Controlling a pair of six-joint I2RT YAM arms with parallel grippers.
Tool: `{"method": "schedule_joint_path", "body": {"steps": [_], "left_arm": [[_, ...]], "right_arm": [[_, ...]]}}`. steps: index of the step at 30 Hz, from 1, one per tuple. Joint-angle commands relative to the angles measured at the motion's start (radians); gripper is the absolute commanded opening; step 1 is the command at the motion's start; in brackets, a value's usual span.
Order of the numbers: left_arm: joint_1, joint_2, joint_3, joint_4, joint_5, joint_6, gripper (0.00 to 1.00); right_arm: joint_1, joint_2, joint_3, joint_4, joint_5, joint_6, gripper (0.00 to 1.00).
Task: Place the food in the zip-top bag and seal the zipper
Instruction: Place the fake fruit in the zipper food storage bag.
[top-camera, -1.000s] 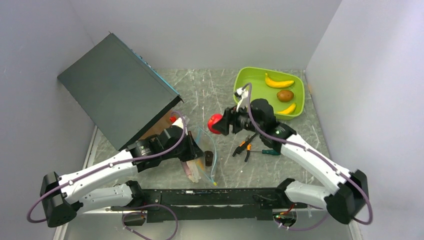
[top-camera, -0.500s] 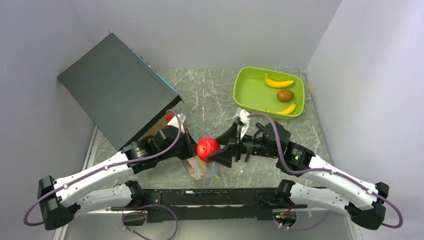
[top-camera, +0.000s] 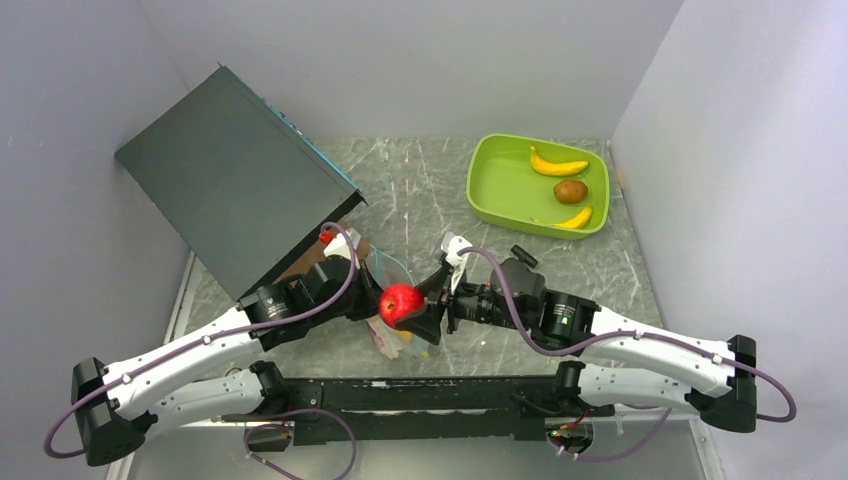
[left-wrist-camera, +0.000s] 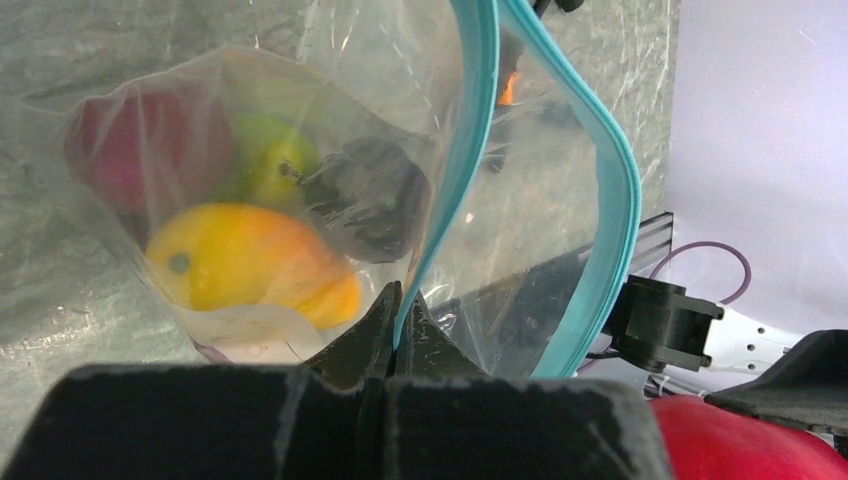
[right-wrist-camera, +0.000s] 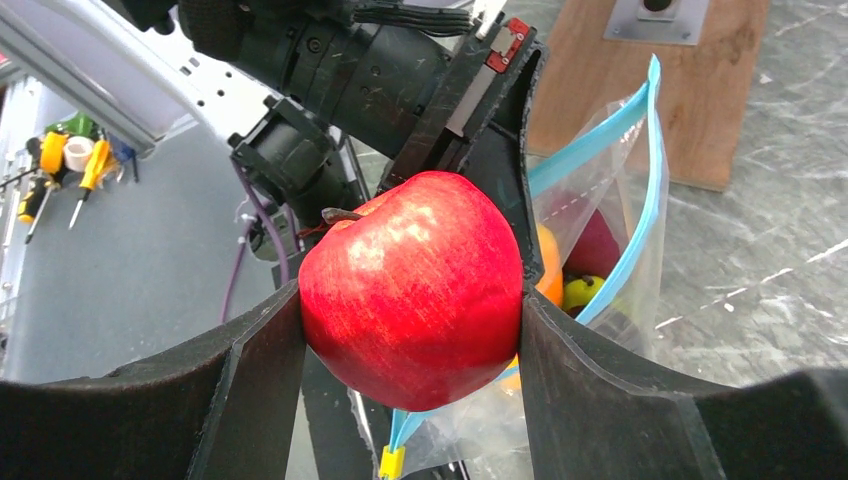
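The clear zip-top bag (left-wrist-camera: 330, 70) hangs with its mouth open; its blue-green zipper (left-wrist-camera: 470, 150) splits into two strips. My left gripper (left-wrist-camera: 402, 300) is shut on the near strip of the zipper and holds the bag up. Inside lie an orange fruit (left-wrist-camera: 245, 265), a green apple (left-wrist-camera: 265, 160), a dark plum (left-wrist-camera: 375, 195) and a purple-red piece (left-wrist-camera: 125, 150). My right gripper (right-wrist-camera: 412, 300) holds a red apple (right-wrist-camera: 412, 270), right at the bag's mouth (right-wrist-camera: 640, 190). From above, the apple (top-camera: 399, 302) sits between both grippers.
A lime-green tray (top-camera: 500, 175) at the back right holds two yellow bananas (top-camera: 558, 165) and a brown oval piece (top-camera: 570, 191). A large dark box (top-camera: 235, 175) leans at the back left over a wooden board (right-wrist-camera: 660, 90).
My right gripper has carried the red apple from near the tray, left and toward the near edge, up to the bag's mouth. The left gripper kept its hold on the zipper.
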Motion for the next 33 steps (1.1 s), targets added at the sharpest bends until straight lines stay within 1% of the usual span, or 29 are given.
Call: {"method": "schedule_joint_path", "body": {"steps": [1, 5, 9, 12, 15, 19, 22, 25, 29, 31, 33], "left_arm": [[-0.013, -0.033, 0.016, 0.09, 0.047, -0.02, 0.0], [-0.015, -0.052, 0.004, 0.088, 0.041, -0.024, 0.0], [-0.016, -0.063, 0.002, 0.081, 0.027, -0.029, 0.0], [-0.015, -0.056, 0.013, 0.075, 0.026, -0.021, 0.0], [-0.015, -0.045, 0.017, 0.078, 0.034, -0.019, 0.0], [-0.015, -0.035, 0.016, 0.082, 0.042, -0.021, 0.0], [-0.016, -0.035, 0.018, 0.08, 0.041, -0.018, 0.0], [-0.016, -0.046, 0.018, 0.077, 0.038, -0.02, 0.0], [-0.017, -0.07, 0.011, 0.062, 0.028, -0.027, 0.0], [-0.017, -0.081, 0.008, 0.056, 0.023, -0.027, 0.0], [-0.018, -0.088, -0.002, 0.059, 0.021, -0.029, 0.0]], "right_arm": [[0.003, 0.032, -0.052, -0.032, 0.219, -0.051, 0.06], [0.004, 0.038, -0.06, -0.06, 0.288, -0.036, 0.06], [0.005, 0.044, -0.065, -0.056, 0.296, -0.02, 0.07], [0.007, 0.059, -0.054, -0.045, 0.294, -0.013, 0.12], [0.024, 0.07, -0.018, -0.075, 0.338, -0.012, 0.25], [0.037, 0.067, 0.015, -0.094, 0.379, -0.011, 0.53], [0.038, 0.083, 0.047, -0.118, 0.403, -0.011, 0.69], [0.038, 0.11, 0.088, -0.152, 0.438, -0.012, 0.77], [0.039, 0.131, 0.113, -0.174, 0.481, -0.027, 0.85], [0.039, 0.139, 0.131, -0.193, 0.473, -0.028, 0.87], [0.039, 0.137, 0.133, -0.185, 0.448, -0.029, 0.94]]}}
